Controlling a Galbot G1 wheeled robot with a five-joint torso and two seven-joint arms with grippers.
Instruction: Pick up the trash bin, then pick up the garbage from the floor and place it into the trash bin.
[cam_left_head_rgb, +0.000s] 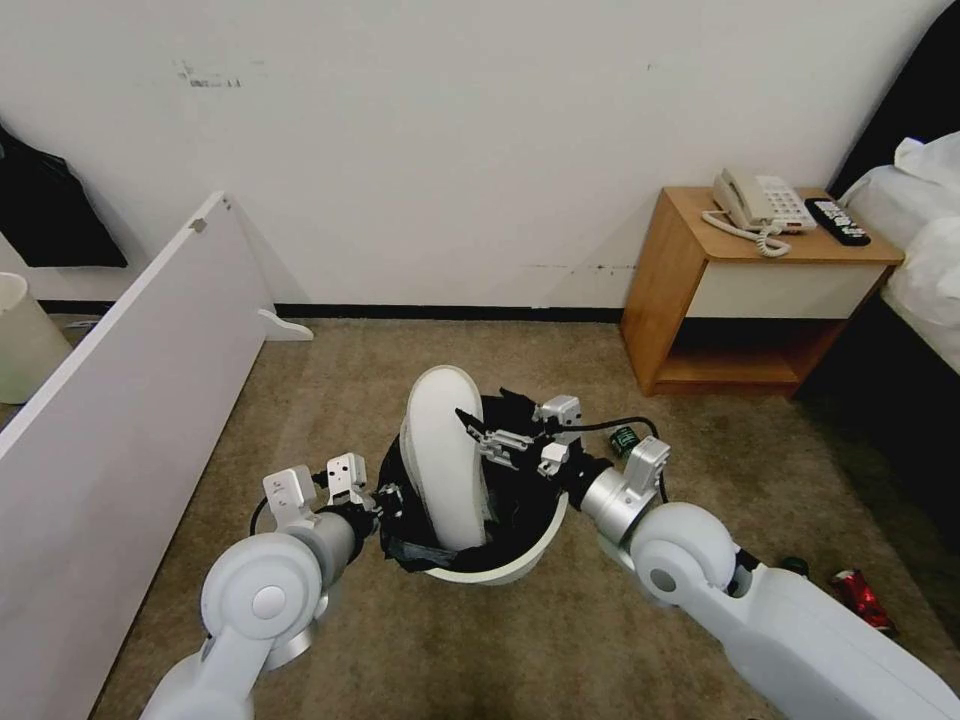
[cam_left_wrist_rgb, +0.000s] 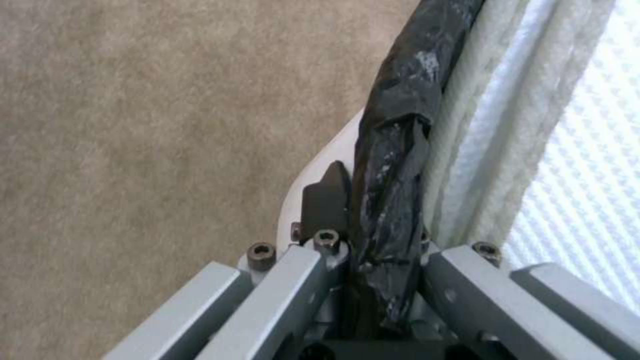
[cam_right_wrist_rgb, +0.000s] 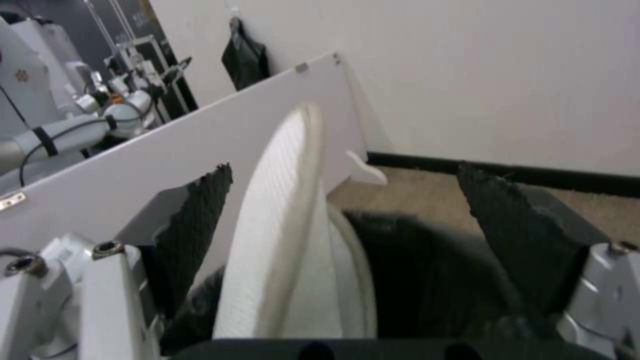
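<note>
1. The trash bin, white with a black garbage bag folded over its rim, serves as the landmark. It hangs above the carpet floor directly in front of the robot, tilted a little toward the camera.
2. The left gripper is clamped on the bin's rim on the robot's left side. The left wrist view shows a dark finger pad against the white outer wall and the bunched bag pinched between the jaws. This grip is what carries the bin, which likely explains the tilt.
3. A white slipper stands on end inside the bin, its toe rising well above the rim. It seems too long to lie flat within.
4. The right gripper hovers over the bin's mouth just beside the slipper. Its black pads are spread apart with the slipper between them, grasping nothing, so it appears to have let go.
5. More garbage lies on the floor: a dark can beyond the bin's right side, and a red can farther right.
6. Hidden matters: the bin's bottom and anything under the slipper are covered. The right arm partly masks the dark can.
</note>
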